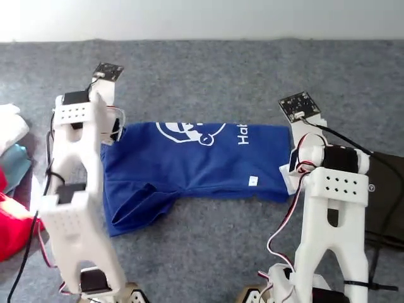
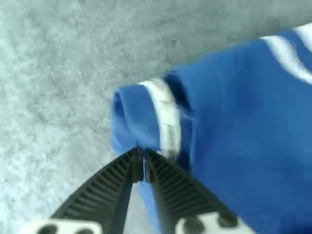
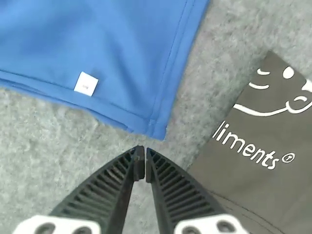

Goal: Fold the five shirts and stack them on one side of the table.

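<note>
Finds the blue shirt (image 1: 196,161) spread, partly folded, on the grey surface (image 1: 221,82) between both arms. Has the left end effector (image 2: 141,158) pressed together at its white-banded edge, and the right end effector (image 3: 141,156) pressed together over carpet just off its hem corner, beside a dark shirt (image 3: 263,146).

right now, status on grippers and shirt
Left gripper shut at edge of blue shirt. Right gripper shut, just off its hem corner. Dark shirt beside it.

The table (image 1: 208,76) is viewed from above by the fixed high camera, and the blue shirt (image 1: 189,164), shared by all views, is seen closely from the wrist cameras past the left gripper (image 2: 144,158) and right gripper (image 3: 145,156).
</note>
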`<state>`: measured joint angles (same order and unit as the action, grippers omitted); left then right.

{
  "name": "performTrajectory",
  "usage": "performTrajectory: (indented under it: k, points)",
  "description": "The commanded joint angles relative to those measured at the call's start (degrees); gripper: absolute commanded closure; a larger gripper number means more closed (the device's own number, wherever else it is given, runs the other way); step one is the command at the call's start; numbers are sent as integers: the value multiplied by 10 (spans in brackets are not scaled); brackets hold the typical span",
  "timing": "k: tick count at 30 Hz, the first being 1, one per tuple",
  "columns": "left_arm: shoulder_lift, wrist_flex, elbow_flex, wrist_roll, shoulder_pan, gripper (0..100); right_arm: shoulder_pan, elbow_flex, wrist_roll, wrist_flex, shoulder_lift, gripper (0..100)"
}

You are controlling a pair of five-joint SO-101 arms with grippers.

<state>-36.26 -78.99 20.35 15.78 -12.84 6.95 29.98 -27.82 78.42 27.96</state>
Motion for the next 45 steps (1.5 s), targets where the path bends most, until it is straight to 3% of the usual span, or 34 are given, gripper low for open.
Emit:
performTrajectory:
  k: [1, 10, 13, 17, 24, 29, 36, 45]
  points:
    - [-96, -61, 178, 11, -32, 985, -1, -4, 6, 8, 18, 988]
    - [-265, -216, 547, 9, -43, 986, -2, -4, 6, 8, 18, 988]
    - [-251, -217, 615, -25, -42, 986, -2, -4, 6, 8, 19, 988]
    - [-178, -217, 579, -29, -8, 986, -4, -4, 6, 8, 19, 988]
    - [-67, -213, 363, -28, 72, 986, -4, -4, 6, 8, 19, 988]
    - [-98, -151, 263, -30, 55, 986, -2, -4, 6, 8, 18, 988]
    - [-174, -84, 262, -27, -3, 986, -4, -4, 5, 7, 14, 988]
    - [-188, -127, 374, -30, 8, 986, -5, -4, 4, 7, 17, 988]
